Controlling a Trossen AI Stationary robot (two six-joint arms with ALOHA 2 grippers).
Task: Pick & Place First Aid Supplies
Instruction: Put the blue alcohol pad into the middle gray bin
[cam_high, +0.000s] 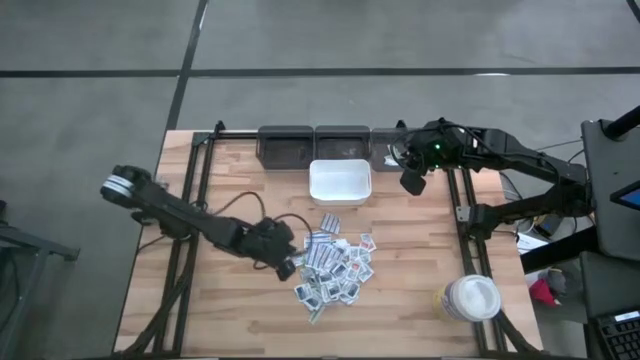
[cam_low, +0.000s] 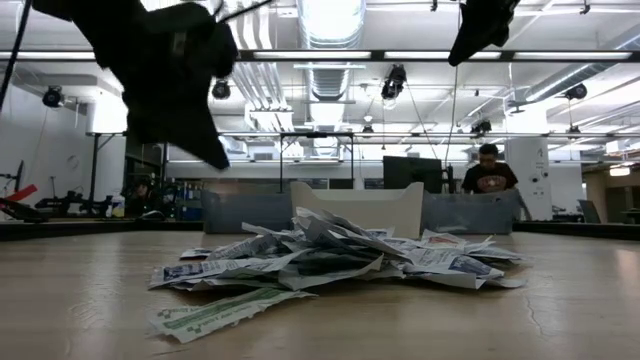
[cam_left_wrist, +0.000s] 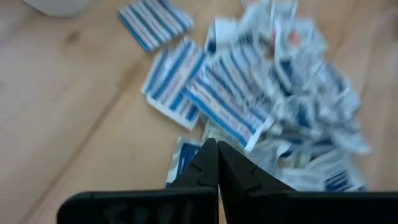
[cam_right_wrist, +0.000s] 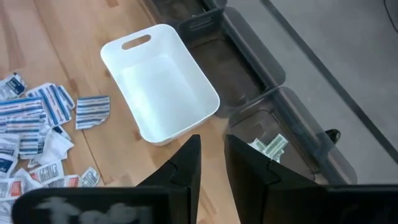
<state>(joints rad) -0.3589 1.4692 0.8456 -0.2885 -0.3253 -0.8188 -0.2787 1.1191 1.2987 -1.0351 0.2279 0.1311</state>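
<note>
Packets of first aid supplies (cam_high: 335, 268) lie heaped mid-tabletop; the left tool (cam_high: 284, 268), clenched empty at the heap's edge, may scatter them. Right tool (cam_right_wrist: 211, 163), slightly parted, hovers over the far-edge bins (cam_right_wrist: 283, 134).

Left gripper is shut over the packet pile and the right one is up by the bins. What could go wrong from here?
1. The left gripper hangs shut and empty over the heap of small flat first aid packets; the overlapping packets could let a grab lift several or scatter them.
2. The right gripper hovers, jaws apart, over the clear plastic bin holding a greenish packet, close beside the white square tray; descending could clip either rim.
</note>
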